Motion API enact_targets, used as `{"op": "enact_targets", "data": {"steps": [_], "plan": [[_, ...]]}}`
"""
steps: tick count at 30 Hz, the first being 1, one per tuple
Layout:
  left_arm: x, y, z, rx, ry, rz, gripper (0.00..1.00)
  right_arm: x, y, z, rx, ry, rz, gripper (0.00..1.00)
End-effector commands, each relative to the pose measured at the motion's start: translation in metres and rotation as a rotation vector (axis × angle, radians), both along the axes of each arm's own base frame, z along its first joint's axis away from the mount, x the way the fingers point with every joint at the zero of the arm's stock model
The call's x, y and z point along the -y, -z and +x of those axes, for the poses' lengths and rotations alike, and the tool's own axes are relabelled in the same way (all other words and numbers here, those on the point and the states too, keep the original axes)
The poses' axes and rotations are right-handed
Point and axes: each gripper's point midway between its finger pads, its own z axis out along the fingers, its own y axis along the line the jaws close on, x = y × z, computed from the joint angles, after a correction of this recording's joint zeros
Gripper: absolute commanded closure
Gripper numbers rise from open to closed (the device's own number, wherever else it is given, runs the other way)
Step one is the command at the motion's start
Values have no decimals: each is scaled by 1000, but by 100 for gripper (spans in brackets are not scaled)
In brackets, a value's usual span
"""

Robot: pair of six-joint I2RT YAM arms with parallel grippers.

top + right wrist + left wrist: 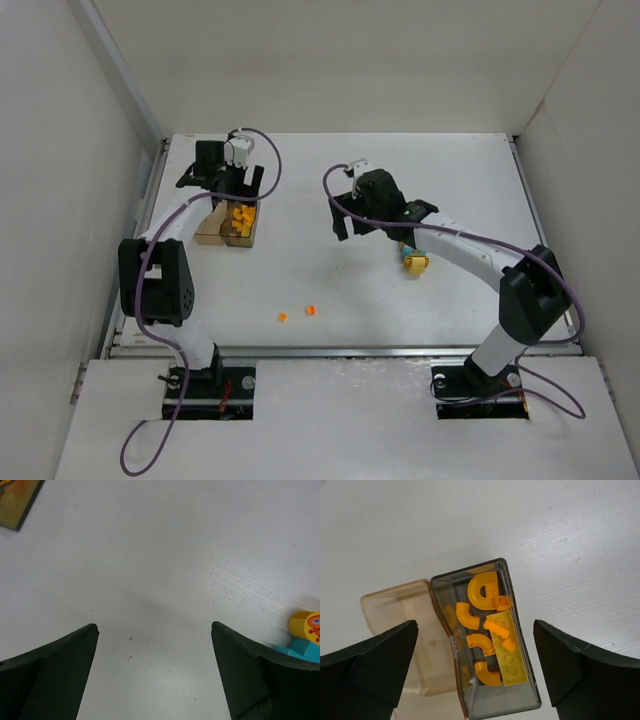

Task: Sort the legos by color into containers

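Observation:
The two joined containers stand at the back left. The smoky grey box (pixel 485 700) (pixel 243 226) holds several orange curved pieces (pixel 484 591) and a pale yellow plate (pixel 512 660). The tan box (pixel 400 605) (pixel 209 230) beside it looks empty. My left gripper (pixel 475 625) (pixel 226 186) hangs open above the boxes, holding nothing. My right gripper (pixel 154 626) (pixel 348 218) is open and empty over bare table. A cluster of cyan and yellow bricks (pixel 414 260) (pixel 307 635) lies just right of it. Two tiny orange pieces (pixel 283 317) (pixel 310 310) lie near the front middle.
White walls close in the table (pixel 330 290) on the left, back and right. A corner of the boxes (pixel 15 502) shows at the top left of the right wrist view. The right arm's link (pixel 470 250) stretches over the brick cluster.

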Motion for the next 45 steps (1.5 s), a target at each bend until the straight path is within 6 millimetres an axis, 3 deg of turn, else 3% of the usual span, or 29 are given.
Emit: {"op": "enact_targets", "data": {"steps": [1, 2, 5, 6, 9, 12, 13, 14, 16, 17, 20, 22, 33, 43, 45], "plan": [[-11, -52, -2, 113, -123, -10, 0, -16, -27, -24, 47, -52, -29, 0], [-16, -69, -5, 150, -164, -16, 0, -26, -22, -41, 46, -90, -69, 0], [-42, -88, -16, 174, -314, -9, 0, -38, 6, -73, -31, -154, -95, 0], [-58, -87, -24, 154, -408, -24, 0, -50, 11, -91, -69, -206, -74, 0], [-94, -94, -46, 189, -527, 29, 0, -66, 24, -120, -99, -196, -65, 0], [-127, -111, -69, 267, -667, 102, 0, -72, 35, -137, -135, -177, -81, 0], [-137, -103, -78, 259, -710, 134, 0, -75, 36, -145, -155, -192, -77, 2], [-144, -105, -83, 276, -753, 147, 0, -74, 50, -148, -186, -188, -95, 4], [-158, -106, -96, 287, -827, 186, 0, -78, 55, -154, -211, -177, -88, 7], [-162, -100, -101, 275, -838, 192, 0, -80, 62, -163, -224, -189, -100, 13], [-165, -108, -112, 300, -847, 191, 0, -88, 69, -173, -231, -196, -106, 23], [-159, -109, -114, 307, -816, 164, 0, -87, 82, -173, -254, -186, -128, 23], [-154, -112, -122, 333, -787, 142, 0, -103, 99, -172, -279, -170, -129, 24], [-152, -110, -123, 332, -780, 137, 0, -117, 114, -174, -293, -185, -156, 32], [-152, -108, -123, 332, -780, 137, 0, -119, 116, -175, -300, -191, -154, 39]]}}
